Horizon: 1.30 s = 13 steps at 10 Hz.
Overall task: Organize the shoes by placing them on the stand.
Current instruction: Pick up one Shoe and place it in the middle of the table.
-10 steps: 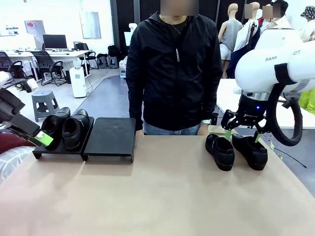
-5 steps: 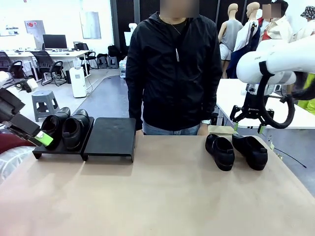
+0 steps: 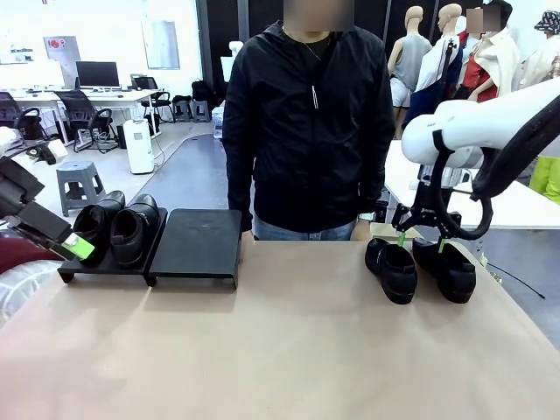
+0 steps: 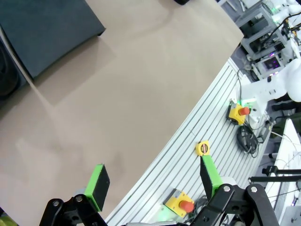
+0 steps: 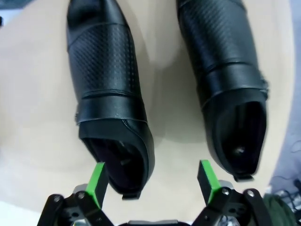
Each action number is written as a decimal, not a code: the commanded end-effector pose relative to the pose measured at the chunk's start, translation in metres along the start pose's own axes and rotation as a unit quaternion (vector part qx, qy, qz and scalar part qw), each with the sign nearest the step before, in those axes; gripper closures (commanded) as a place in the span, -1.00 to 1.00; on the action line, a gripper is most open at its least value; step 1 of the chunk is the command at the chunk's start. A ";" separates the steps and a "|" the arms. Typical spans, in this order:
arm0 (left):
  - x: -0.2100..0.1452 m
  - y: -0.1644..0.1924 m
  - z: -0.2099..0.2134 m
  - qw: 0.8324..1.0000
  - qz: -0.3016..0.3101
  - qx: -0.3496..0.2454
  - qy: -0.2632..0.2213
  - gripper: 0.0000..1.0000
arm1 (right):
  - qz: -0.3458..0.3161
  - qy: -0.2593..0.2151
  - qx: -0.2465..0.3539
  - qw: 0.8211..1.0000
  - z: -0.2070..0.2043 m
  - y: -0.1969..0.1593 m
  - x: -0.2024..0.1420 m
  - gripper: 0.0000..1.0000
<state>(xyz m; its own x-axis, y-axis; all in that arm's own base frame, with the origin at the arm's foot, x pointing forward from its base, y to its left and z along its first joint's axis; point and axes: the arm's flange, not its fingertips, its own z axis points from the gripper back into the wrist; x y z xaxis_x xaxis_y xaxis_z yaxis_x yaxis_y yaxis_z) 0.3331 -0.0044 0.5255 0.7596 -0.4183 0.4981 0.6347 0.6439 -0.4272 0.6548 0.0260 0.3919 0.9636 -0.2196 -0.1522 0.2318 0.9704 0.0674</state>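
- right end effector [image 3: 420,241] [image 5: 152,181]: jaws spread wide with nothing between them, green pads [image 5: 97,181] bare. It hangs low over the heel ends of the loose pair of shoes [image 3: 394,273] [image 5: 110,94]; can't tell if it touches them.
- loose pair of shoes: black loafers with a slight gloss, on the table [image 3: 289,350] at its right far side. They lie side by side with a narrow gap, toes away from the robot. In the right wrist view the vamps are pin-perforated leather, a smooth band crosses each instep, and the dark oval openings face the camera.
- left end effector [image 3: 74,247] [image 4: 154,181]: jaws apart, holding nothing. It sits at the table's left side, near the left end of the stand [image 3: 197,241] [image 4: 47,33].
- stand: two low, matte black, sloped rectangular platforms with bent-down edges, side by side at the left far side of the table.
- shelved pair of shoes [image 3: 134,229]: same black loafers with rounded toes, close together on the left platform.
- table: flat tan top with a dull, paper-like look. In the left wrist view a ribbed silver rail [image 4: 207,122] runs along its edge, carrying yellow boxes with red buttons [image 4: 238,112].
- person [image 3: 311,122]: black zip jacket, standing at the far edge between the stand and the loose pair.
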 end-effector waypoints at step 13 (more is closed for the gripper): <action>0.001 0.000 -0.001 1.000 -0.001 -0.006 -0.010 -1.00 | 0.013 0.045 -0.011 0.999 -0.048 0.019 0.012 1.00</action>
<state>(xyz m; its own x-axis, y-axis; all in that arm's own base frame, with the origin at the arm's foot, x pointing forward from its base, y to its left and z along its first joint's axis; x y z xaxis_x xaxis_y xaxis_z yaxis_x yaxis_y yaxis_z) 0.3331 -0.0044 0.5255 0.7595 -0.4183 0.4981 0.6348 0.6439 -0.4272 0.6581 0.0453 0.3447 0.9482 -0.1796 -0.2622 0.2053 0.9759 0.0742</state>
